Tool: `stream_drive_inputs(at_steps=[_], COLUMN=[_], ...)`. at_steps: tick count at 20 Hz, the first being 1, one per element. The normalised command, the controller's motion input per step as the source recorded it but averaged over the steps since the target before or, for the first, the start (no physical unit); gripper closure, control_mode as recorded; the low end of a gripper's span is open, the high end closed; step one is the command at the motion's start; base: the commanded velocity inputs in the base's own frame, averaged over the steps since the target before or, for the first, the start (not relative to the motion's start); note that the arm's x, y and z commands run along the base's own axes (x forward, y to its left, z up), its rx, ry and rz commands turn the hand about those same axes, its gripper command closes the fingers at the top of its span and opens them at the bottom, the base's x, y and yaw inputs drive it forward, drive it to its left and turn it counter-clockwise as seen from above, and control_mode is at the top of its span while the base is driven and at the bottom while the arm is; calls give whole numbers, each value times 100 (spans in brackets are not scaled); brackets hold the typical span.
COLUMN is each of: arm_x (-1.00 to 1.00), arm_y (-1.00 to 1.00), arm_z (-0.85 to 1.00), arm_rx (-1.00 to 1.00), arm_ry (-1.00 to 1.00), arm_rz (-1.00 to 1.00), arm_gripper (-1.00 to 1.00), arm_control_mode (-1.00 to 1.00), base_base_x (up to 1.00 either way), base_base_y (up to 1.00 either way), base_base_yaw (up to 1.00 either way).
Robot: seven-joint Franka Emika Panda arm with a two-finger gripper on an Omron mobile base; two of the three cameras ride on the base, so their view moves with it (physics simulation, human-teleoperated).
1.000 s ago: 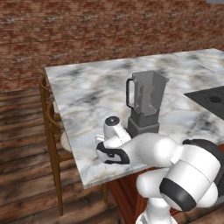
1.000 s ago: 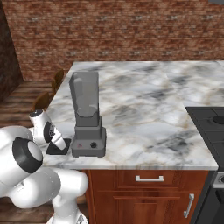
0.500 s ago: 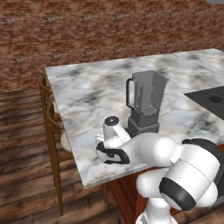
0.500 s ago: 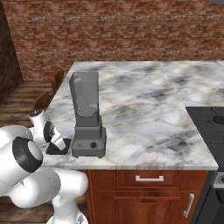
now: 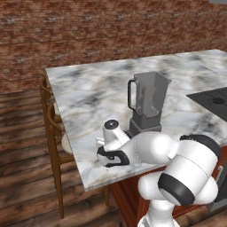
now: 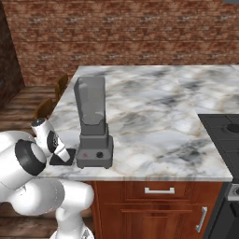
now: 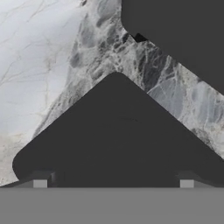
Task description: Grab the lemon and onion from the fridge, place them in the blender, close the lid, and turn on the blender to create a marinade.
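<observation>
Your gripper (image 7: 113,184) hangs with its fingers spread apart over the black lid (image 7: 118,140), beside the blender (image 6: 93,122); I cannot see inside the jar.

Even, soft rendered light, no glare.
The marble worktop (image 5: 88,95) is bright and evenly lit; the blender (image 6: 93,123) casts only a faint shadow. Base views are sharp, while the hand view looks soft and slightly blurred.
</observation>
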Motion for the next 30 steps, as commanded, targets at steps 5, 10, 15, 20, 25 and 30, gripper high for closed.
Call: stream_drive_inputs(at_steps=[5, 10, 15, 20, 25, 30], arm_x=[1, 0, 0, 0, -5, -7], arm_y=[1, 0, 0, 0, 0, 0], arm_z=[-36, -35, -19, 0, 25, 66], arm_rx=[0, 0, 0, 0, 0, 0], arm_ry=[0, 0, -4, 0, 0, 0], arm_rz=[-1, 0, 0, 0, 5, 5], arm_gripper=[-100, 100, 100, 100, 100, 100], arm_control_mode=[-100, -100, -100, -100, -100, -100], base_base_x=[0, 0, 0, 0, 0, 0], base_base_y=[0, 0, 0, 0, 0, 0], base_base_yaw=[0, 0, 0, 0, 0, 0])
